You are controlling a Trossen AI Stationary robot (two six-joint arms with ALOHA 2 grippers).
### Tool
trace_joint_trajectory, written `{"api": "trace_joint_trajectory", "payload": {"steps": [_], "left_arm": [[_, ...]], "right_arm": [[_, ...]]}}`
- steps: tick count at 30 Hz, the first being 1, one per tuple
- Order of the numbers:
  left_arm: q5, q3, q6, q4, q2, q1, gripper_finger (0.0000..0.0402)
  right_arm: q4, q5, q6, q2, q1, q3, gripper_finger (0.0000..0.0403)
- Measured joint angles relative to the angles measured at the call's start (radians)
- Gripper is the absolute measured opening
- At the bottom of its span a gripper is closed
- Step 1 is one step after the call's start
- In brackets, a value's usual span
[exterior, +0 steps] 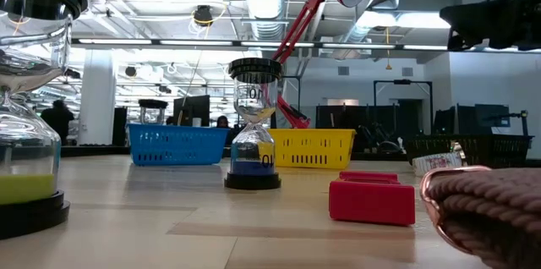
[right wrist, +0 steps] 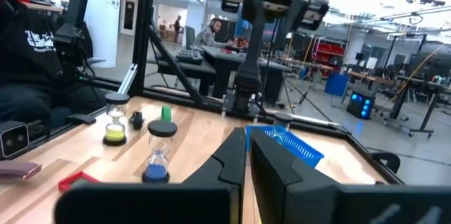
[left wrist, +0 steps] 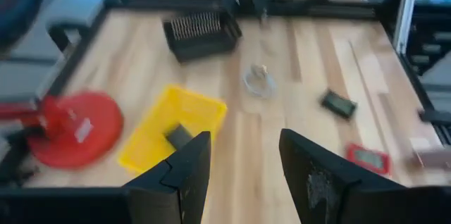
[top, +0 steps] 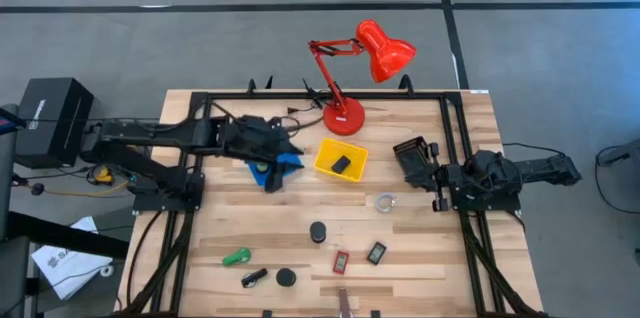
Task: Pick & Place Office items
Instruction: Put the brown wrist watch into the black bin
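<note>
My left gripper [left wrist: 243, 171] is open and hangs empty over the blue tray [top: 291, 163] at the table's left middle. My right gripper [right wrist: 246, 157] is shut and empty near the right edge, beside a black tray [top: 415, 153]. One dark block [top: 341, 164] lies in the yellow tray [top: 325, 163]. On the bare wood rest a clear ring [top: 385, 201], two black-capped sand timers [top: 318, 230] [top: 287, 277] standing upright, a green clip [top: 236, 255], a small black piece [top: 253, 278], a red rectangle [top: 341, 261] and a dark block [top: 376, 252].
The red desk lamp stands on its round base [top: 343, 116] at the far edge, its head [top: 385, 50] reaching beyond the table. A black frame rail runs along the far and side edges. A brownish object [top: 343, 303] sits at the near edge. Open wood lies between ring and timers.
</note>
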Motion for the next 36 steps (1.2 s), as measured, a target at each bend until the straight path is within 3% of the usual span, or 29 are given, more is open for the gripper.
{"api": "trace_joint_trajectory", "payload": {"steps": [10, 20, 36], "left_arm": [[-0.001, -0.2, -0.02, 0.027, 0.0, -0.098, 0.0163], [-0.004, -0.441, -0.158, 0.266, 0.001, -0.151, 0.0163], [-0.002, -0.469, -0.159, 0.346, -0.005, -0.15, 0.0163]], "right_arm": [[0.002, 0.002, 0.002, 0.0, 0.0, 0.0, 0.0012], [0.011, 0.002, 0.002, 0.0, 0.0, 0.0, 0.0012], [0.187, -0.005, 0.004, 0.0, 0.088, 0.0, 0.0012]]}}
